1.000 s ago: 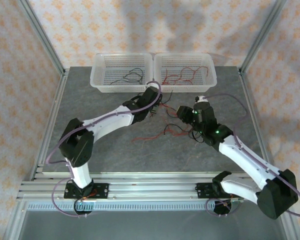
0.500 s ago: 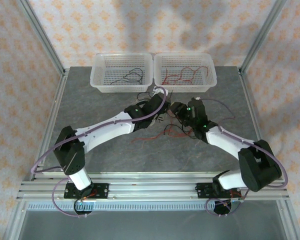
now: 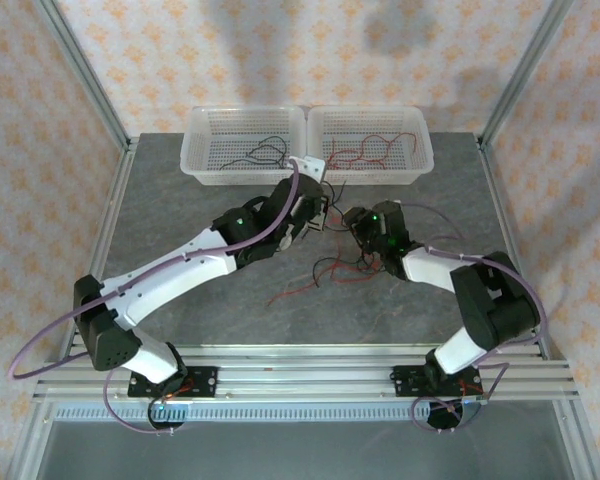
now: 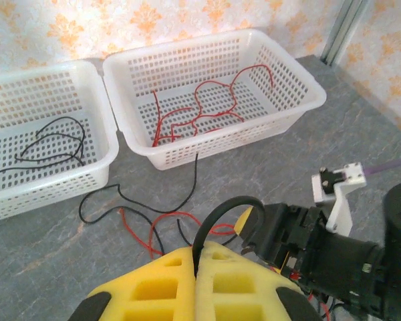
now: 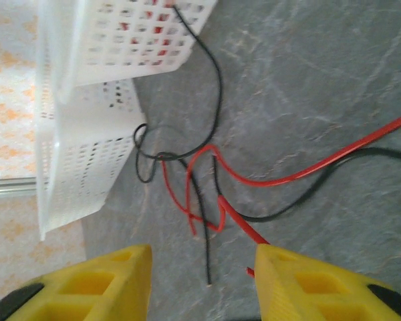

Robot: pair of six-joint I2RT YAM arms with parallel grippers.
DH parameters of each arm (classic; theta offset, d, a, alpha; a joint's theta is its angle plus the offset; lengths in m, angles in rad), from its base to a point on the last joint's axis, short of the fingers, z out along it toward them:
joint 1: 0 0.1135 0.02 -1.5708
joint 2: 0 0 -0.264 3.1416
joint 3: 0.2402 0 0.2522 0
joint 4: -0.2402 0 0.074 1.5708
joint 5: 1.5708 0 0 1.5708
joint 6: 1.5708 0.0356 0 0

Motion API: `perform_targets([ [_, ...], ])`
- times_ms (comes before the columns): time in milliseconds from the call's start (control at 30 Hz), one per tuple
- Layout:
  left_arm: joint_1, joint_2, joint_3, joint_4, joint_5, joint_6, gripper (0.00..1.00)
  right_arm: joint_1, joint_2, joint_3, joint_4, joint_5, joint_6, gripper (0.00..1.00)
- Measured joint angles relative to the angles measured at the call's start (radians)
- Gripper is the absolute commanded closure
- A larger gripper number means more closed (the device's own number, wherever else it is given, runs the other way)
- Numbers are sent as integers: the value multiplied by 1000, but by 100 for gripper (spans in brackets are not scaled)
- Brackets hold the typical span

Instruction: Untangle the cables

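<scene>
A loose tangle of thin red and black cables (image 3: 335, 268) lies on the grey table between the two arms. In the left wrist view my left gripper (image 4: 199, 253) is shut on a black cable (image 4: 222, 208) that arcs up out of the yellow pads toward the right gripper's black body (image 4: 301, 234). More red and black cables (image 4: 154, 224) lie on the table beyond. My right gripper (image 5: 200, 271) hangs open over the table. A black cable end (image 5: 205, 257) lies between its fingers and a red cable (image 5: 287, 177) runs by its right finger. From above, the left gripper (image 3: 317, 212) and right gripper (image 3: 358, 222) are close together.
Two white mesh baskets stand at the back. The left basket (image 3: 202, 165) holds black cables and the right basket (image 3: 420, 160) holds red ones. A black cable (image 5: 217, 93) lies on the table with its end just in front of the right basket. Metal frame posts stand at the table corners.
The right gripper has moved down and slightly left, closing in on the left gripper. The left arm has risen higher, its gripper staying near the baskets. The tangle has shifted slightly.
</scene>
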Motion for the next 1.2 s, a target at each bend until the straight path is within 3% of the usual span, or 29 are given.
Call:
perform_targets([
  [333,0,-27,64,-24,-8,3,100,-32,96,-88,80,-8,9,59],
  [767,0,-35,220,-51,-84,62,100,-32,68,-179,186,-11,-30,63],
  [967,0,-35,266,-53,-107,84,100,-32,-36,-196,23,10,-195,58],
  [1200,0,8,256,-53,-113,82,100,-32,-377,-167,-287,92,-450,45],
])
